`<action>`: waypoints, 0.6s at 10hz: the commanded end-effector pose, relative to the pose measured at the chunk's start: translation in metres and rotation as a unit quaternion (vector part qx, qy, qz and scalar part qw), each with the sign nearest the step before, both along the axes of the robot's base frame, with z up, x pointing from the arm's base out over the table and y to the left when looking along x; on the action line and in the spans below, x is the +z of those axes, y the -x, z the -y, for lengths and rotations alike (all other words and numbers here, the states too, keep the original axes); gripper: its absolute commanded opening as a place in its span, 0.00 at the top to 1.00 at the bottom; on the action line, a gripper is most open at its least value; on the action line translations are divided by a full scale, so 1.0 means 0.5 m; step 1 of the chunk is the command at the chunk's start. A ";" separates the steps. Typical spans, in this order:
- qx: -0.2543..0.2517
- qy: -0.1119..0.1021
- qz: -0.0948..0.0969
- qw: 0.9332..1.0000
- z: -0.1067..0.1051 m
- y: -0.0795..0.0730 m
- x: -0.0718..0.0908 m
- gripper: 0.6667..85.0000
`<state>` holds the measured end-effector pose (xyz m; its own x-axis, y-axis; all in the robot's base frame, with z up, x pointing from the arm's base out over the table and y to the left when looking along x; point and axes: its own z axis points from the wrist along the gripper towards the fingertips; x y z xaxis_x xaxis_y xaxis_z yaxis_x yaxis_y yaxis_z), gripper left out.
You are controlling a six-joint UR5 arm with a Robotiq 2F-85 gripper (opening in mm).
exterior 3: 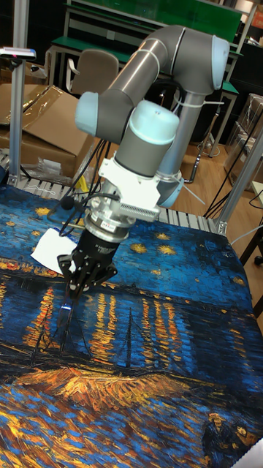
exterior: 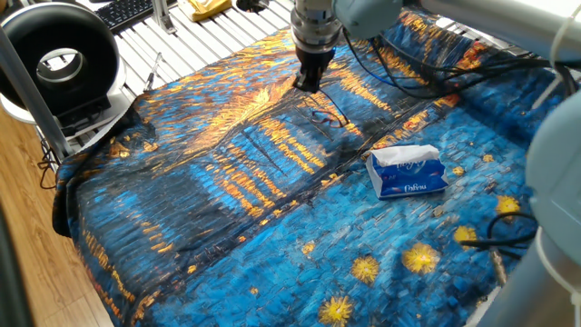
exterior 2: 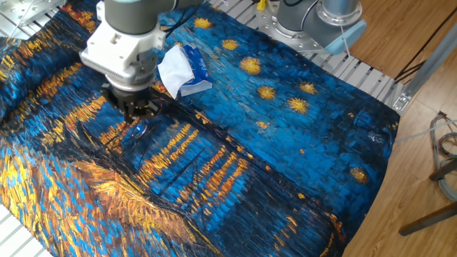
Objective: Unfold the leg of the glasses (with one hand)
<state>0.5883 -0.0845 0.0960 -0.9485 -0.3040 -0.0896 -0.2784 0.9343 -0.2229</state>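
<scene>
The glasses (exterior: 323, 116) lie on the blue-and-orange painted cloth (exterior: 209, 218), small, with a thin dark wire frame. A slim leg runs from them up to the tips of my black gripper (exterior: 309, 88), which stands just behind them with its fingers pinched together on the end of that leg. In the other fixed view the gripper (exterior 2: 140, 116) sits right above the glasses (exterior 2: 137, 131). In the tall view the thin frame (exterior 3: 63, 322) hangs just below the gripper (exterior 3: 71, 291).
A blue-white tissue pack (exterior: 407, 171) lies on the cloth to the right of the glasses, also seen as the pack (exterior 2: 182, 69). A black ring-shaped device (exterior: 59, 59) stands off the cloth at the left. A second arm's base (exterior 2: 321, 21) is at the far table edge.
</scene>
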 end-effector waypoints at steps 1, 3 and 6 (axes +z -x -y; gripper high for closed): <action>-0.008 -0.011 0.003 1.000 -0.012 0.025 0.017 1.00; -0.005 -0.019 0.008 1.000 -0.020 0.010 0.009 1.00; 0.011 -0.048 0.002 0.999 -0.051 -0.025 -0.021 1.00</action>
<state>0.5919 -0.0728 0.0928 -0.9452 -0.3084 -0.1073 -0.2853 0.9398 -0.1880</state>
